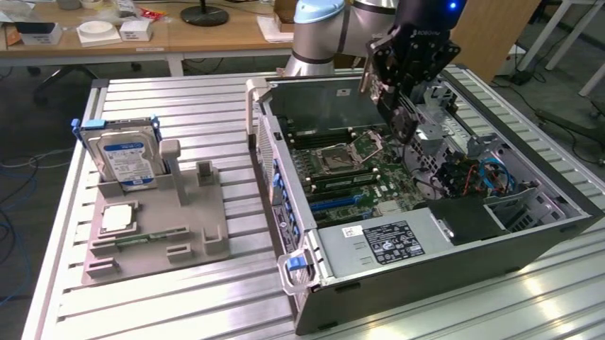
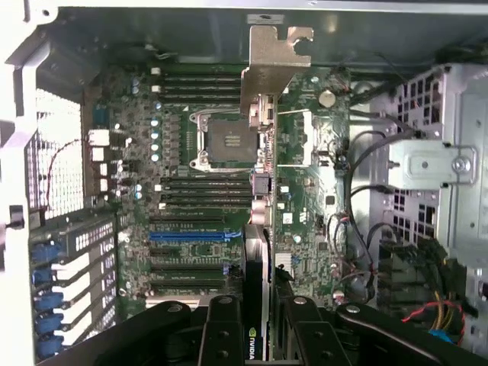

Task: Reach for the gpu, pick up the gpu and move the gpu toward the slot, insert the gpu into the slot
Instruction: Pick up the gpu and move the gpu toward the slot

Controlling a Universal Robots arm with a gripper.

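Gpu (image 2: pixel 271 70) clamped in gripper (image 2: pixel 262 324) (seen edge-on), above motherboard (image 2: pixel 183 160).

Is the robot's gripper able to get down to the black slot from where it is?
Probably yes. The gripper holds the gpu above the open case, and nothing covers the slot.

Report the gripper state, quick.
gripper: closed on the gpu, holding it edge-on above the motherboard in the open computer case.
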